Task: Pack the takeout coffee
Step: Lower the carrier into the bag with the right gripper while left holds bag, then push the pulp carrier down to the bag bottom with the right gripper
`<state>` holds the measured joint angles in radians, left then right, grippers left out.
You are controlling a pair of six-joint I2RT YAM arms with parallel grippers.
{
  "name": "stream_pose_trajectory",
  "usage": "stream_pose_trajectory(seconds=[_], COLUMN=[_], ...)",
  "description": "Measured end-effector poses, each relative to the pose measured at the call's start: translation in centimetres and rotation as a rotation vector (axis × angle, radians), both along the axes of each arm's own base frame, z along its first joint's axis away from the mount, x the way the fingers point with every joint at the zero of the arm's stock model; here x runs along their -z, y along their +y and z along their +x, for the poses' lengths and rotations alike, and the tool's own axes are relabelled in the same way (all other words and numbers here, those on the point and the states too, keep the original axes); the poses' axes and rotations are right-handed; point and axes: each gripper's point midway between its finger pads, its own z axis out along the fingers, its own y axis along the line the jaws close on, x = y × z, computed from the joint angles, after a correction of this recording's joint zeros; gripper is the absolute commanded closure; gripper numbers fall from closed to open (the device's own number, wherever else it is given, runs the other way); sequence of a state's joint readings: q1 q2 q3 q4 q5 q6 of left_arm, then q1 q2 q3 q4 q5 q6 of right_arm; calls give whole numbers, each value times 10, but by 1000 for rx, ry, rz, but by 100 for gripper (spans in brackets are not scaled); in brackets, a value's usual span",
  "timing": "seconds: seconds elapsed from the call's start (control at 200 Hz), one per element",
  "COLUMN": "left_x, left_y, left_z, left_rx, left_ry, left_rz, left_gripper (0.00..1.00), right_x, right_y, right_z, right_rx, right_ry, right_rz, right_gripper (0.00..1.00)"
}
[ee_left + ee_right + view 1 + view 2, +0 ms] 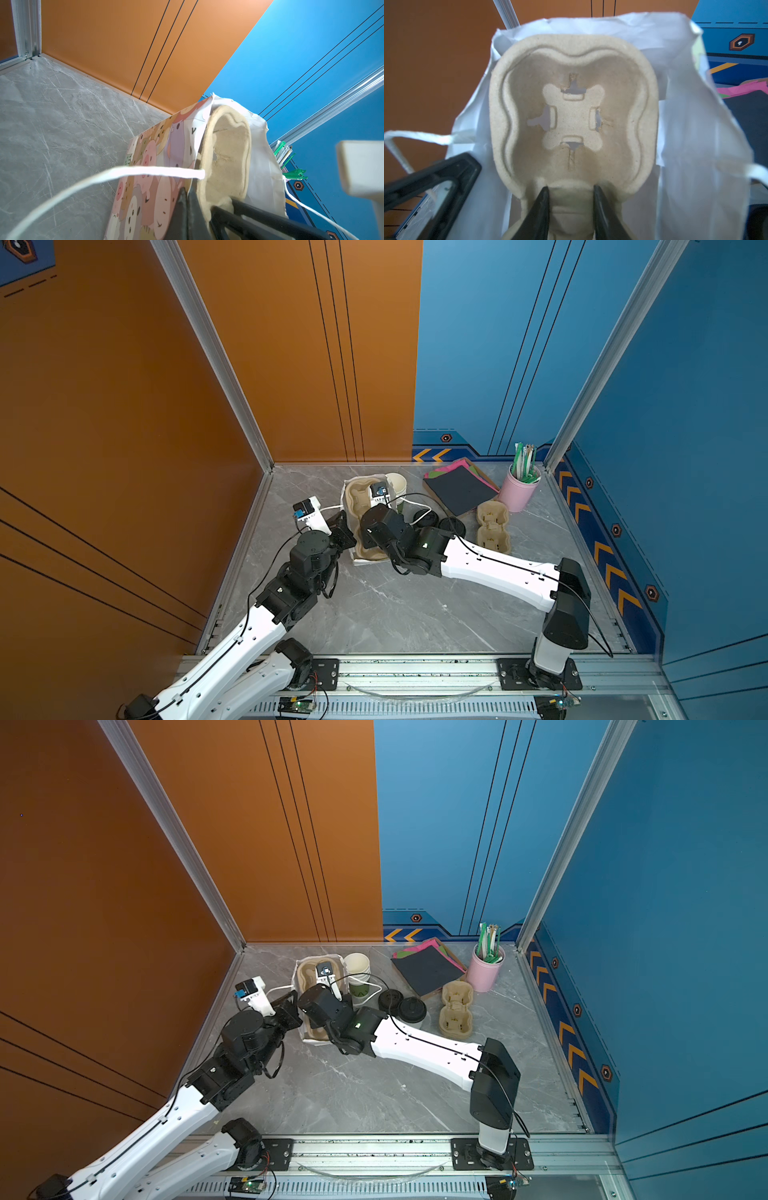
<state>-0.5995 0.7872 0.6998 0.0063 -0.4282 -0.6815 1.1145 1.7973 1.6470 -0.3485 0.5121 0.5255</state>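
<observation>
Left wrist view gives the best look at the biggest thing in play, the cartoon-print paper bag (145, 176). In both top views it stands open toward the back left of the table. The left gripper (188, 199) has its fingers pinched together on the bag's rim.

Inside sits the pulp cup carrier (571, 116). The right gripper (571, 195) is still part open around its narrow middle neck, one finger each side.

Smaller stuff: two black lids (411, 1008) lie just right of the cup stack (356, 965), partly behind the right arm. I can't pick out the takeout coffee for sure; maybe it's under one of those lids.

My guess is it handles like any paper cup: light, thin wall that dents, lid can pop off. I'd pinch the wall just below the lid, gently, and keep it upright.
</observation>
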Motion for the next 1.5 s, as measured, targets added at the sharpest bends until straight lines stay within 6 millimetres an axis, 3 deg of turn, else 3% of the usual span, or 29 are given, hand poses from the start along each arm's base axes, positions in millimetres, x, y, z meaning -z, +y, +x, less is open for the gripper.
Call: stream_pose_trajectory(seconds=[0.305, 0.661, 1.151, 1.501], left_x=[-1, -6, 5, 4], left_y=[-1, -2, -2, 0], left_z=[0, 1, -2, -6], left_rx=[2, 8, 13, 19], left_ry=[-5, -30, -30, -53], left_rz=[1, -12, -14, -30], left_gripper=[100, 100, 100, 100], right_x=[2, 38, 52, 101], right_y=[4, 11, 25, 34], right_z=[4, 18, 31, 49], right_rx=[10, 19, 15, 22], right_ry=[9, 80, 131, 198], right_rz=[-11, -68, -52, -97], right_gripper=[66, 67, 67, 68])
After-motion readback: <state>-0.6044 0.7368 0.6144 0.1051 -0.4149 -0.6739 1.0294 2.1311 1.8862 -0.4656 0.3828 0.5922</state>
